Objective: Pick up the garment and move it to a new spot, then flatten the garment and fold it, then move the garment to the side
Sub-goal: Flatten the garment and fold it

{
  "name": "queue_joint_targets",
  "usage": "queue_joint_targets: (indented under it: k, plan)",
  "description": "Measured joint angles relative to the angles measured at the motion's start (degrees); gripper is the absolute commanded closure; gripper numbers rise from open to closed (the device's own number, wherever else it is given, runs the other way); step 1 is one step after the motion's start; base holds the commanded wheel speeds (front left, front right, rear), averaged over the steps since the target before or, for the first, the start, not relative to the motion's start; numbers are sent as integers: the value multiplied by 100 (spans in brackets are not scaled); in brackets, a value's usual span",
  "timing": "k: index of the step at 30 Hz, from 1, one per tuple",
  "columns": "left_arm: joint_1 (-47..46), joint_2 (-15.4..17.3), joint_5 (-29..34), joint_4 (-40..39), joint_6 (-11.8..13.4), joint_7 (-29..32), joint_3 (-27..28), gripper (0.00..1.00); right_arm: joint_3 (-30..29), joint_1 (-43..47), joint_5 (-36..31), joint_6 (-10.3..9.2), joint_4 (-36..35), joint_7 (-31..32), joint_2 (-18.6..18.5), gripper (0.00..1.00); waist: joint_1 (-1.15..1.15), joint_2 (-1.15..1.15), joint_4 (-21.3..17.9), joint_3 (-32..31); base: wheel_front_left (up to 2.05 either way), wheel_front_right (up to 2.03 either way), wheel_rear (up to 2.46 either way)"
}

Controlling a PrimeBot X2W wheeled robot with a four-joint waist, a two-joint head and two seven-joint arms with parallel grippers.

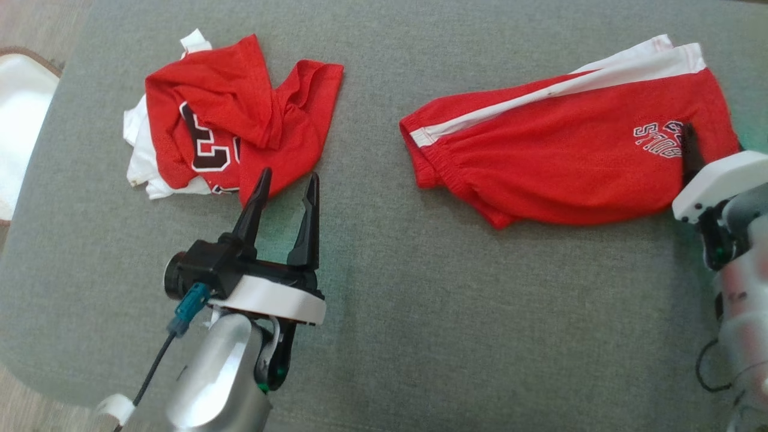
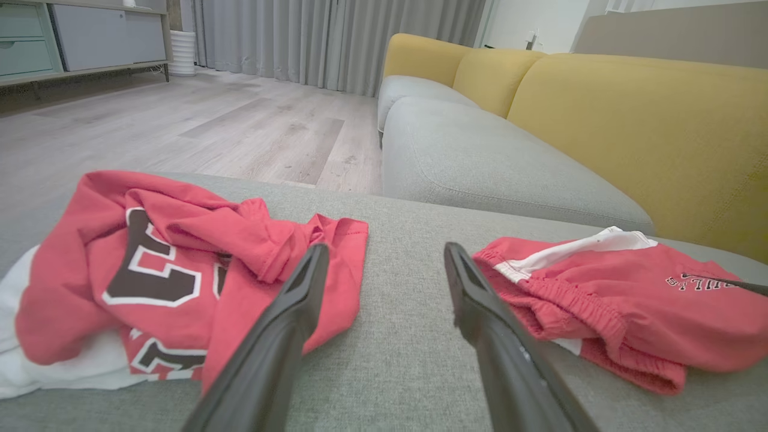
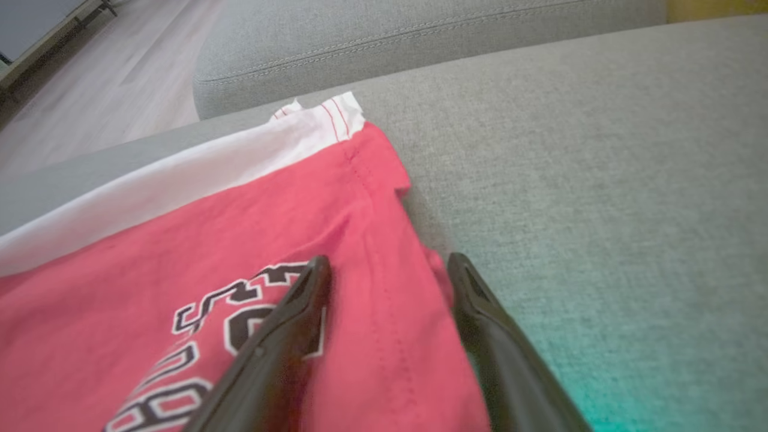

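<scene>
A crumpled red jersey (image 1: 228, 120) with dark numbers and white fabric under it lies at the left of the grey cushion (image 1: 384, 300). My left gripper (image 1: 288, 177) hovers just in front of its near edge, open with nothing between the fingers. The left wrist view shows the jersey (image 2: 168, 264) left of that gripper (image 2: 385, 252). Red shorts (image 1: 564, 156) with a white stripe lie flat at the right. My right gripper (image 1: 696, 150) is at their lettered corner. In the right wrist view it (image 3: 390, 261) stands open, its fingers straddling the side edge of the shorts (image 3: 180, 252).
Bare grey cushion lies between the two garments and along the front. A sofa with a grey seat (image 2: 480, 162) and yellow back (image 2: 630, 120) stands beyond. Wooden floor (image 2: 210, 120) and a cabinet (image 2: 72, 36) lie farther off. A white object (image 1: 18, 120) sits past the cushion's left edge.
</scene>
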Motion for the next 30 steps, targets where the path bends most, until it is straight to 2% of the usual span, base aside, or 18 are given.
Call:
queue_joint_targets:
  k: [7, 9, 16, 20, 25, 30]
  plan:
    - [-123, -10, -79, -18, 14, 0, -98, 0, 257, -433, -30, 0, 421, 13, -104, 0, -1, 0, 35, 137, 0, 0, 0]
    - [-130, -12, -104, -20, 42, 0, -154, 0, 388, -501, 15, 0, 501, 43, -109, 100, -1, 0, 29, 155, 0, 0, 0]
    - [-130, -23, -119, 1, 81, 0, -164, 0, 734, -557, 248, 0, 641, -83, -132, 100, -1, 0, -62, 100, 0, 0, 0]
    - [-121, -22, -119, 11, 75, 0, -164, 0, 802, -493, 432, 0, 680, -324, -264, 100, -1, 0, -163, -36, 0, 0, 0]
    - [-51, -21, -109, -7, 56, 0, -160, 0, 781, -333, 801, 0, 463, -651, -514, 100, -1, 0, -374, -243, 0, 0, 0]
    - [36, -22, -9, -110, 49, 0, -149, 0, 597, 206, 1082, 0, 286, -882, -654, 100, -1, 0, -651, -466, 0, 0, 0]
